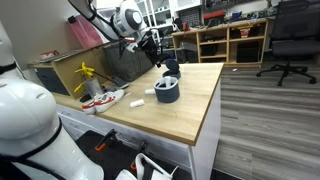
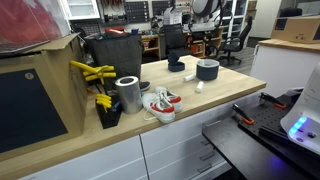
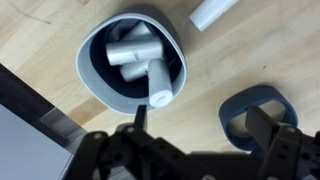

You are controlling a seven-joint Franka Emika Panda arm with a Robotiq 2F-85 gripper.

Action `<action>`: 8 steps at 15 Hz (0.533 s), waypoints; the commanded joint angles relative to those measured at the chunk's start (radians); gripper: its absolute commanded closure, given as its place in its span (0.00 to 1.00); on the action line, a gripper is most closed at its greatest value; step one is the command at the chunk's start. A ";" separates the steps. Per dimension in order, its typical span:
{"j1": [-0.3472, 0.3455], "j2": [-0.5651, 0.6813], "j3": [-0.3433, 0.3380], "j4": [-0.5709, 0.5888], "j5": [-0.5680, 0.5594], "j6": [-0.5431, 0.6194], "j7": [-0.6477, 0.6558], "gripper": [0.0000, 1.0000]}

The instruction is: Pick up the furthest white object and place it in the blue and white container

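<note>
The claw [image 3: 198, 128] hangs wide apart and empty over the tub [image 3: 88, 75], in which white tubes [image 3: 140, 60] lie. Two white tubes lie outside on the counter [image 3: 40, 40], so the task seems unfinished.

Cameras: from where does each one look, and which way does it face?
Exterior view: beside the table, faces across it at the tub; arm shows.
Exterior view: off one table end, faces along it toward the tub; arm shows far back.
Wrist view: above the tub, faces down into it; open end effector shows.
Shared: all show the tub.
</note>
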 commanded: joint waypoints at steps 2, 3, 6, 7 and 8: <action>0.022 0.096 -0.076 0.012 -0.132 0.175 0.198 0.00; 0.028 0.119 -0.099 0.011 -0.162 0.212 0.231 0.19; 0.061 0.169 -0.167 0.014 -0.211 0.277 0.307 0.44; 0.074 0.178 -0.186 0.011 -0.216 0.297 0.328 0.51; 0.086 0.186 -0.203 0.010 -0.218 0.311 0.341 0.59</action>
